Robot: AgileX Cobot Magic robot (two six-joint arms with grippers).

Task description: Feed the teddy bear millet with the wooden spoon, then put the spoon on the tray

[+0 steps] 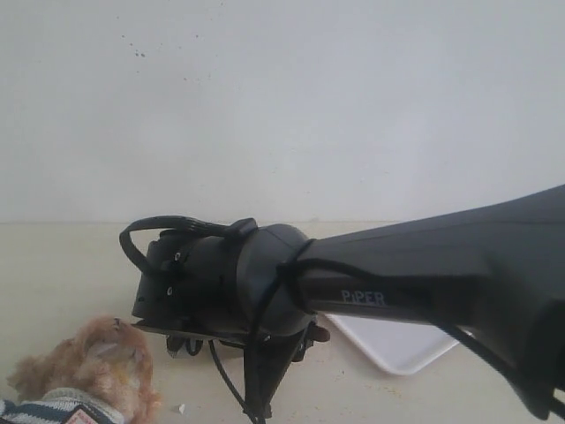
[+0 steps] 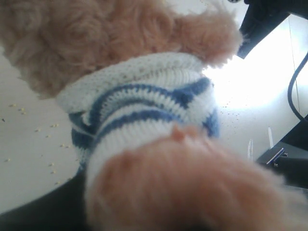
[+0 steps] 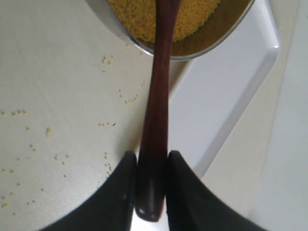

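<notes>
The teddy bear, in its blue-and-white striped shirt, fills the left wrist view, and its fur covers my left gripper's jaws, which are closed on its body. Its head shows at the lower left of the exterior view. My right gripper is shut on the end of the wooden spoon. The spoon's bowl end lies in the yellow millet inside a steel bowl. The white tray lies beside that bowl and partly under the spoon handle; one corner shows beneath the right arm.
The right arm stretches across the exterior view and hides most of the bowl and spoon there. Stray millet grains dot the pale tabletop, and more grains lie beside the bear. A white wall stands behind the table.
</notes>
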